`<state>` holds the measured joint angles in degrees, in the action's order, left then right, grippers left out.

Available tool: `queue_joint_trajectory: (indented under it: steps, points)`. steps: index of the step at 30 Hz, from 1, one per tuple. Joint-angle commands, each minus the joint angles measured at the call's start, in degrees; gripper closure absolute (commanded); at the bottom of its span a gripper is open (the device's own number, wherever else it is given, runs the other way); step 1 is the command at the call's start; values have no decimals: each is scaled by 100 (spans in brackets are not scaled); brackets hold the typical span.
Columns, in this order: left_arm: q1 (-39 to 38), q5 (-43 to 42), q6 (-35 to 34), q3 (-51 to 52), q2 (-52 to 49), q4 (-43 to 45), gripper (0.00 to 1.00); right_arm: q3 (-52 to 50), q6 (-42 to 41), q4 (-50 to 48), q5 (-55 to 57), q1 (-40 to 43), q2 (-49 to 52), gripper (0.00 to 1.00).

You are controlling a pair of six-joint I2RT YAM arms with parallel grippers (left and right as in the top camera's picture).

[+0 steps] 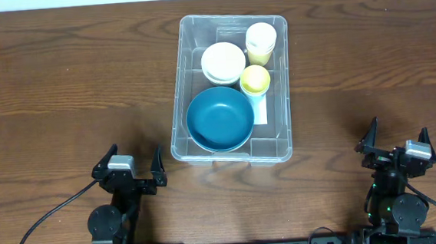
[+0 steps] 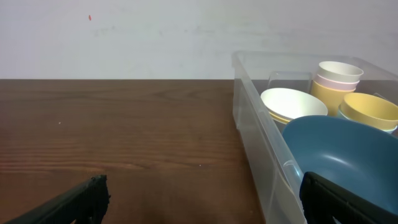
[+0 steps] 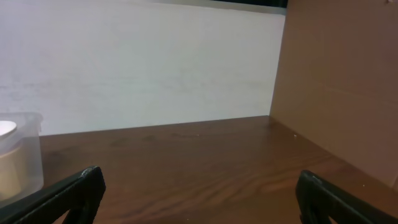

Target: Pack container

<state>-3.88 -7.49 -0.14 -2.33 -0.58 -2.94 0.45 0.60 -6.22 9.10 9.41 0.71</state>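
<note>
The clear plastic container (image 1: pixel 234 148) stands at the middle of the wooden table. Inside it lie a big blue bowl (image 1: pixel 219 119), a stack of white bowls (image 1: pixel 223 62), a yellow cup (image 1: pixel 255 79) and a stack of cream and pink cups (image 1: pixel 261 40). My left gripper (image 1: pixel 135 159) is open near the front edge, left of the container's near corner, with nothing between its fingers. The left wrist view has the container (image 2: pixel 261 140) and blue bowl (image 2: pixel 348 152) at the right. My right gripper (image 1: pixel 397 132) is open at the front right, well away from the container (image 3: pixel 22 155).
A brown board wall (image 3: pixel 339 81) rises along the right side of the table in the right wrist view. A white wall runs behind the table. Black cables trail from both grippers out toward the front edge.
</note>
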Motion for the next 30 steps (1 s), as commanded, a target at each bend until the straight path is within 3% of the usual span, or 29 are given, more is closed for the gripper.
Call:
queue_joint_trajectory:
  steps: [1,10,23,30]
  points:
    - [-22,24,55,201,35,-57,2,-13,-79,13,101,81,-44,1]
    - [-22,24,55,201,35,-59,2,-13,-79,977,98,76,-44,1]
    - [-22,24,55,201,35,-57,2,-13,-79,944,96,-911,-44,1]
    - [-22,24,55,201,35,-59,2,-13,-79,944,98,-946,-44,1]
